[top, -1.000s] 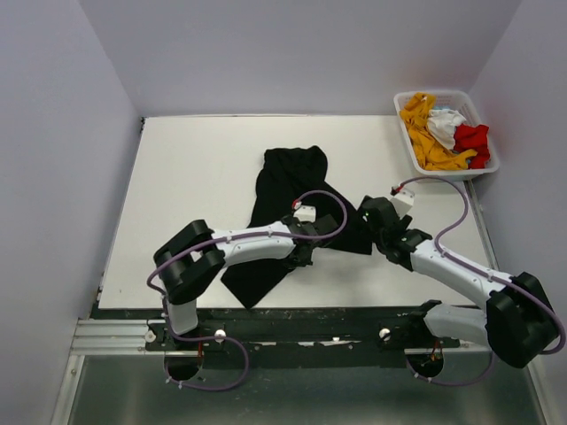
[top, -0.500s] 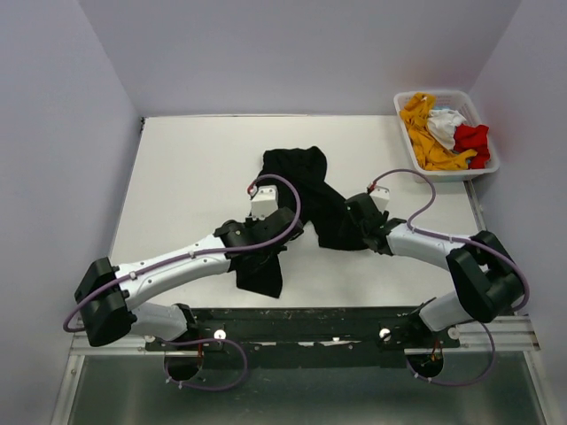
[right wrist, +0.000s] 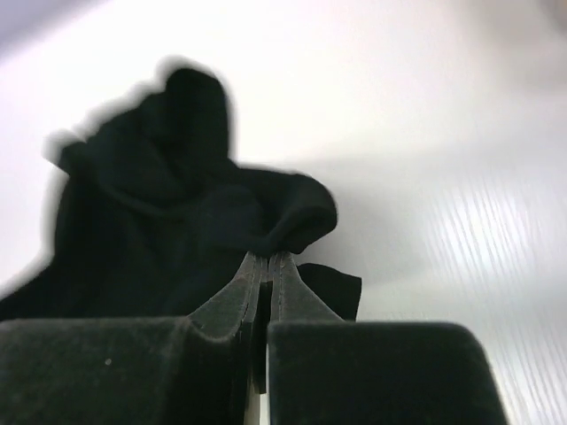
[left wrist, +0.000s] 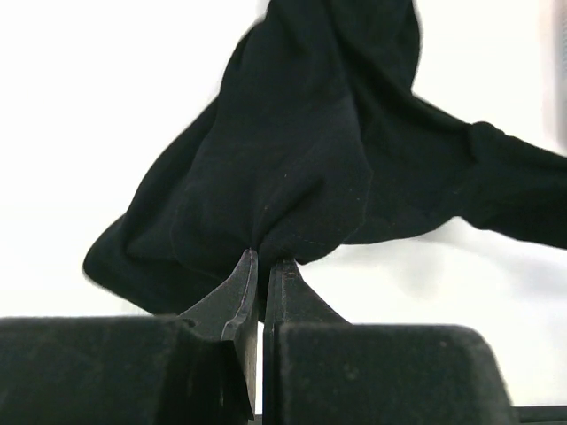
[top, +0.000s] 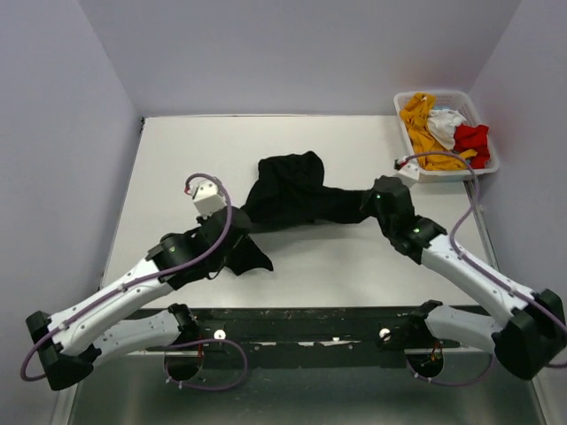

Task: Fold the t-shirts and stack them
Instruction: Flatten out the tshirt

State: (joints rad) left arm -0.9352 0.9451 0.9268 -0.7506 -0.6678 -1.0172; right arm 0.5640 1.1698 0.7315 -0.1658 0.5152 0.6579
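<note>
Both arms have swung apart since a second ago, when they crowded together over the middle of the black t-shirt (top: 297, 190) and the cloth lay long from front to back. It is now drawn sideways into a bunched band across the centre of the white table (top: 177, 159). The left gripper (top: 235, 243) has risen well above the table and moved to the left, and its wrist view shows the fingers pressed together on a gathered fold of the black cloth (left wrist: 292, 159) at the tips (left wrist: 263, 261), with the rest fanning out beyond. The right gripper (top: 376, 202), spread wide a second ago, has since closed. Its wrist view shows the jaws pinching a rolled edge of the shirt (right wrist: 151, 204) at the tips (right wrist: 266, 258), the fabric draping away to the left. The garment's far lobe rests on the table between the two holds. At the far right corner the white slatted basket (top: 452, 174) sits as before, holding the orange-yellow shirt (top: 421, 124), the white shirt (top: 446, 124) and the red shirt (top: 471, 139) — crumpled together, none folded yet.
</note>
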